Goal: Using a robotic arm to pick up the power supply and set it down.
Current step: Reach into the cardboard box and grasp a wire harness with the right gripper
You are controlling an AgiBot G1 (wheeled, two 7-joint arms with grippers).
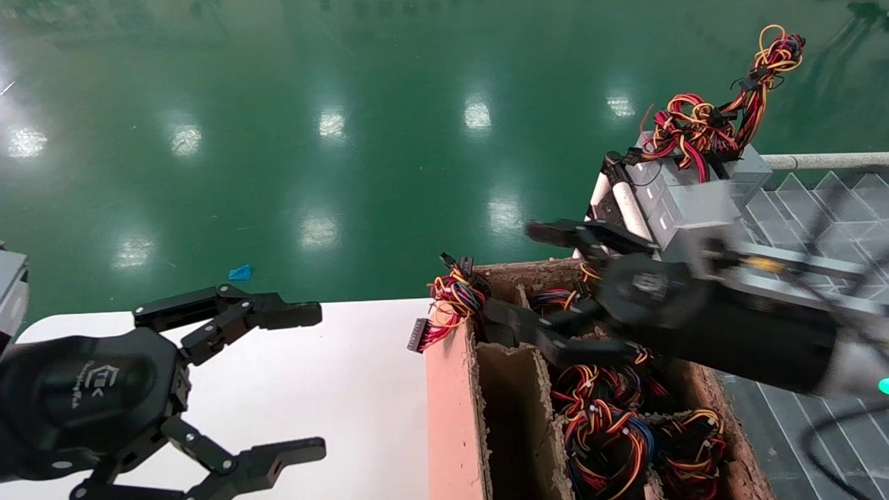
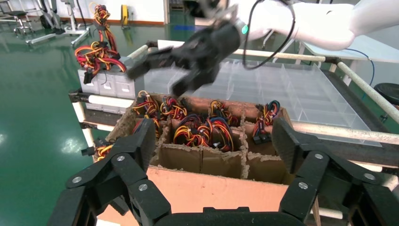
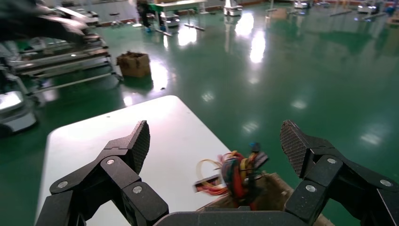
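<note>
**Power supply in its crate, right gripper poised above.** The power supply [image 1: 455, 298] sits in the corner cell of the cardboard crate [image 1: 448, 417] nearest the white table [image 1: 333, 375]. You can see only its harness: a red, yellow, black and blue-purple bundle spilling over the crate's rim, ending in a long flat connector [image 1: 419, 335] that hangs outside the wall. The grey casing is hidden down in the cell.

Expect a stiff sheet-metal box, probably heavy for its size, with smooth faces that may slip under the pads. The wires are limp and will trail and swing, and they could snag on the cardboard dividers or on neighbouring bundles. Take hold across two opposite flat walls of the casing. Do not lift by the harness or the connector, since the weight would hang on the wire joints.

The right gripper [image 1: 517, 274] hangs over that corner with its fingers spread wide and nothing between them. In its wrist view the bundle [image 3: 235, 176] lies below, between the open pads [image 3: 141, 141].

The left gripper [image 1: 316, 382] is parked above the table, also wide open and empty.

Further cells hold similar tangled harnesses [image 1: 611, 417]. Behind the crate, other grey supplies [image 1: 694, 194] are stacked beside a clear divided tray [image 1: 833, 208].
</note>
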